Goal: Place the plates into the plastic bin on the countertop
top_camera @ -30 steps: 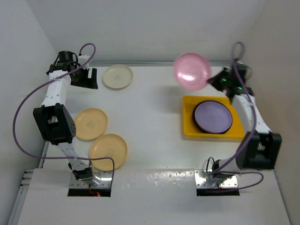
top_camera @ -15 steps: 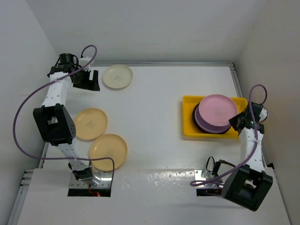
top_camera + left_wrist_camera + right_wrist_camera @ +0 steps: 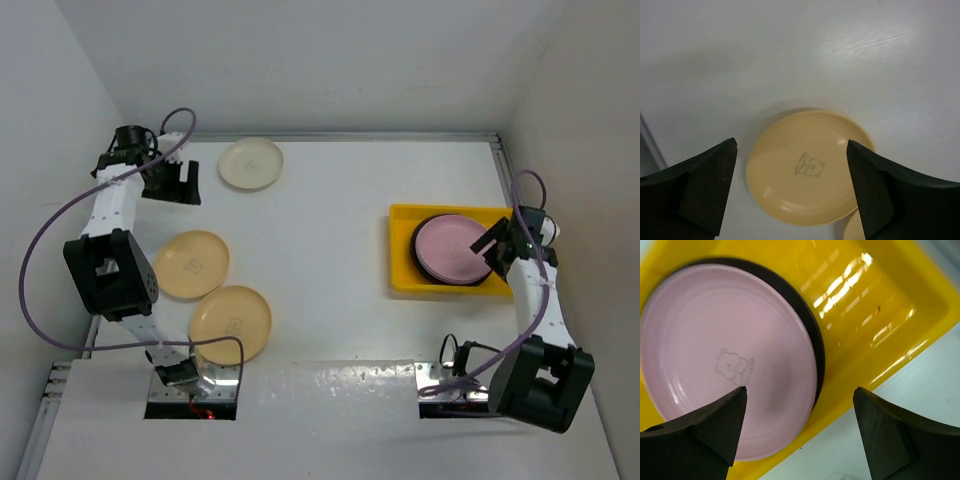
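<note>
The pink plate (image 3: pixel 450 247) is down in the yellow bin (image 3: pixel 401 255)

Right end effector (image 3: pixel 488 243) hangs over the bin, fingers spread wide, gripping nothing. The pink plate lies flat on a dark plate (image 3: pixel 816 340) inside. Left end effector (image 3: pixel 791 147) gapes open above a tan-yellow plate (image 3: pixel 807 167) on the bench (image 3: pixel 330 220).

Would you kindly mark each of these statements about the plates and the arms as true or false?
1. The pink plate lies in the yellow bin atop a darker stack. True.
2. The right fingers clamp the pink plate. False: they stand open, gripping nothing.
3. Two tan-yellow plates lie on the countertop. True.
4. The cream plate sits in the bin. False: it lies on the countertop, outside the bin.
5. The left fingers hold a plate. False: they are open and empty.
</note>
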Tool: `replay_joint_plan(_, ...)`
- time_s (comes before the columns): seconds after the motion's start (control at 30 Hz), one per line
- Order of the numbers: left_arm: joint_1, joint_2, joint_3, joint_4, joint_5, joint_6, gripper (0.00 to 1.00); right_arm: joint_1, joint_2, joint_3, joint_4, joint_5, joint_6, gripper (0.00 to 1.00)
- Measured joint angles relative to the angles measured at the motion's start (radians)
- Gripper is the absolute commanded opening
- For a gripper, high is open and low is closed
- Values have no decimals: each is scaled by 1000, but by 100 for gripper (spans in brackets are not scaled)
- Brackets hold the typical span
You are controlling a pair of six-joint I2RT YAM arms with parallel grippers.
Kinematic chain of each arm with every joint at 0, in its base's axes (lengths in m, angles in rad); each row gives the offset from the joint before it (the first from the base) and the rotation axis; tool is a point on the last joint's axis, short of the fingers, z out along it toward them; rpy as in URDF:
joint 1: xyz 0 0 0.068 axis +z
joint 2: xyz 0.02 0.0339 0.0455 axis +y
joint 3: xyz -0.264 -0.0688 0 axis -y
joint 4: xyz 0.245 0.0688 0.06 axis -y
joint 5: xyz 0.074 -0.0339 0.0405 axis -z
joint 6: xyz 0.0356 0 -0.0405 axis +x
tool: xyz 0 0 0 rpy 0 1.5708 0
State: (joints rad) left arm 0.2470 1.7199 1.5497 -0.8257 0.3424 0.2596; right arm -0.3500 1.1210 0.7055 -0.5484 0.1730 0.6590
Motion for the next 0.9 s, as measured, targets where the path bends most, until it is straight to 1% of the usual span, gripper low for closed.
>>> replay_joint_plan(0.07,54,-2,-38,10,-56,3,91,63,-37,42,-11,71,-26,83)
replay_joint_plan(0.17,169,0,-86,9,-97,7,90,212,-78,132,15,116,-74,75)
replay_joint_plan(0.2,207,0,-95,6,-98,9,90,277,-63,177,42,115,-88,75)
replay_joint_plan(0.23,238,1,-98,5,-98,9,88,365,-10,253,61,113,-105,73)
replay_joint_plan(0.27,264,1,-98,5,-96,9,88,390,6,280,69,111,-111,73)
replay_joint_plan(0.3,273,2,-93,4,-90,10,88,446,56,342,88,102,-114,72)
replay_joint_plan(0.37,248,19,-57,6,-64,12,87,520,159,436,138,74,-114,72)
replay_joint_plan(0.43,177,71,20,25,-31,1,87,557,221,452,192,53,-108,73)
replay_joint_plan(0.47,128,116,82,47,-20,-11,87,569,241,444,202,48,-101,73)
replay_joint_plan(0.57,-14,309,303,143,-28,-75,87,592,270,398,208,39,-82,73)
replay_joint_plan(0.63,-82,450,437,210,-62,-125,87,604,276,378,200,36,-75,73)
replay_joint_plan(0.67,-109,518,497,217,-85,-149,87,610,278,375,196,37,-75,73)
replay_joint_plan(0.7,-132,595,562,233,-110,-174,87,618,279,375,189,40,-76,73)
replay_joint_plan(0.8,-159,763,654,260,-156,-235,87,641,281,375,172,54,-76,73)
replay_joint_plan(0.83,-160,800,660,263,-162,-246,87,645,281,375,163,58,-76,73)
replay_joint_plan(0.9,-163,821,686,319,-176,-261,81,652,283,375,143,63,-77,73)
